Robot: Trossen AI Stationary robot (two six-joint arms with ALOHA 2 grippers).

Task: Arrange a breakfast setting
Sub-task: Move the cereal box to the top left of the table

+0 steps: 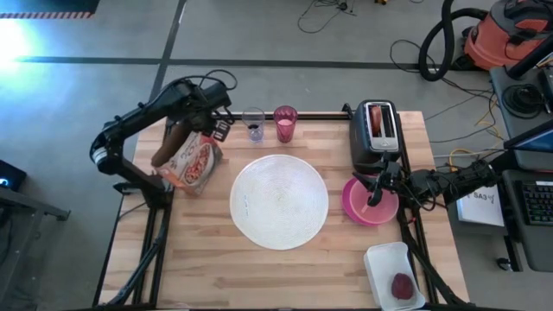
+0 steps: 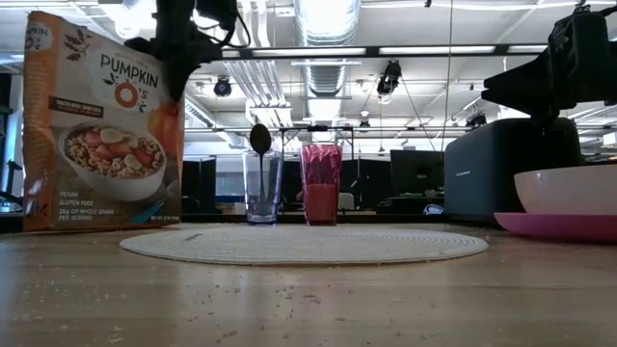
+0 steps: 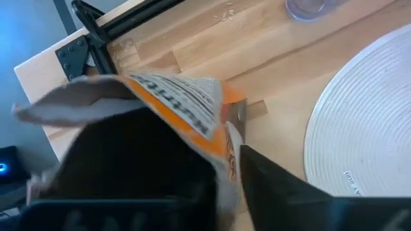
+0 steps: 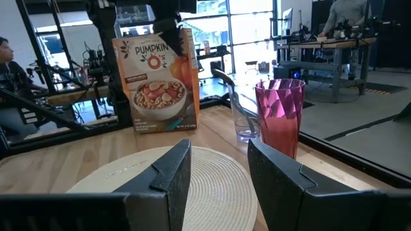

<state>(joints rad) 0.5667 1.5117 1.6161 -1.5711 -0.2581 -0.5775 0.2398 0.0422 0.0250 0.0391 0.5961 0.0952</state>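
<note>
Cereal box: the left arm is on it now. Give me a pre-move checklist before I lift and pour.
1. Left gripper at the top of the cereal box: ok.
2. Firm grip on the box: cannot tell.
3. Box upright on the table: ok in the low view.
4. Bowl sits on magenta plate: ok.
5. Right gripper over the bowl, fingers apart, blocking a pour: not ok.
6. White disc bare: ok.

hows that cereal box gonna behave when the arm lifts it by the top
Probably light for its size but tall, so apt to swing or tip: the cereal box stands upright on a narrow base. The left gripper pinches its opened top, where the flaps look bent, so the cardboard will likely flex rather than hold stiff.
</note>
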